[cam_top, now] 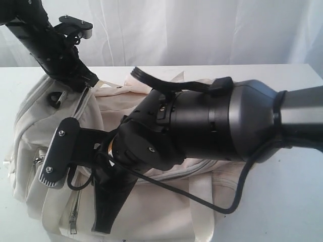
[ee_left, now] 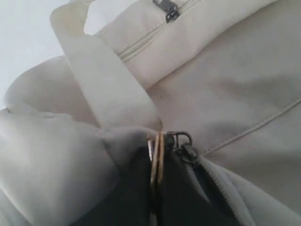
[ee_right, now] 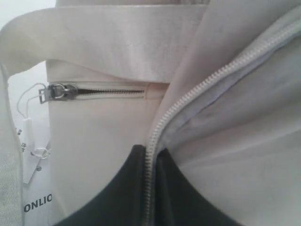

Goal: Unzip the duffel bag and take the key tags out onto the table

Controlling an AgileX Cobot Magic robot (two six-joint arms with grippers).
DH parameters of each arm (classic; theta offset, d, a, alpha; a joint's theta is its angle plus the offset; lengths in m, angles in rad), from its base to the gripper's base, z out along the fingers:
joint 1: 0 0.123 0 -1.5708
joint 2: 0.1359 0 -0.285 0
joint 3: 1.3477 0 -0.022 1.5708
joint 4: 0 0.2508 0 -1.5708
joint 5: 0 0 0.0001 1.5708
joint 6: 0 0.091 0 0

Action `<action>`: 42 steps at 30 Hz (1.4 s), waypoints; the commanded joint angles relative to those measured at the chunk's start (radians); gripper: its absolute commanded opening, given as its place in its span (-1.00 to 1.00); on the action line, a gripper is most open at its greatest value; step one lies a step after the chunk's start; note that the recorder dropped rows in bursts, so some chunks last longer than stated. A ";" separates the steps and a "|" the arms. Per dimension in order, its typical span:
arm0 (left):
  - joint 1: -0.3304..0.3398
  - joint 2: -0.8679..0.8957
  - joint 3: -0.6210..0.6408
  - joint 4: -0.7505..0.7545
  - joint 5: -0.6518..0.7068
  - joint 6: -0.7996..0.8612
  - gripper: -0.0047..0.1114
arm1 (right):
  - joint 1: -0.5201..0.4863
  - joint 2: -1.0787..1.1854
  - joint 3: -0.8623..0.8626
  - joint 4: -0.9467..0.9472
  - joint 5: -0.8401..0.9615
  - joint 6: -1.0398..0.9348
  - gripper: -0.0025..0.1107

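Observation:
The cream-white duffel bag (cam_top: 166,212) lies on the white table (cam_top: 287,201), mostly behind my right arm. My left gripper (cam_top: 90,80) sits at the bag's far left end. In the left wrist view it (ee_left: 156,151) is shut on a brass-coloured metal ring (ee_left: 157,162) beside the zip slider (ee_left: 186,149). My right gripper (cam_top: 103,222) reaches down over the bag's near side. Seen from the right wrist, it (ee_right: 149,154) is shut on the toothed edge of the main zip (ee_right: 207,82), which stands parted with grey lining (ee_right: 244,122) showing. No key tags are in view.
A closed side pocket zip with a metal pull (ee_right: 59,92) lies just beyond my right gripper, under a webbing strap (ee_right: 117,37). A paper label (ee_right: 35,202) hangs at the bag's side. A white curtain (cam_top: 202,30) backs the table.

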State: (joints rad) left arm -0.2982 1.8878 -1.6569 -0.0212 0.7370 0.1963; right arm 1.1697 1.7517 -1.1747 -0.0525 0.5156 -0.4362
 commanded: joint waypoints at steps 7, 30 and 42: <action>0.036 0.005 -0.128 0.035 0.109 -0.034 0.16 | 0.008 0.007 0.012 0.036 0.088 0.004 -0.96; 0.036 -0.746 0.423 -0.083 0.212 -0.066 -0.92 | 0.008 -0.165 0.010 0.068 0.111 0.098 -0.30; 0.036 -1.053 0.880 -0.158 0.011 -0.066 -0.92 | 0.006 -0.277 0.010 -0.056 0.176 0.101 -0.09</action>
State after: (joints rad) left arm -0.2657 0.8691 -0.8302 -0.1448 0.7950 0.1374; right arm 1.1744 1.4736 -1.1668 -0.0647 0.6470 -0.3407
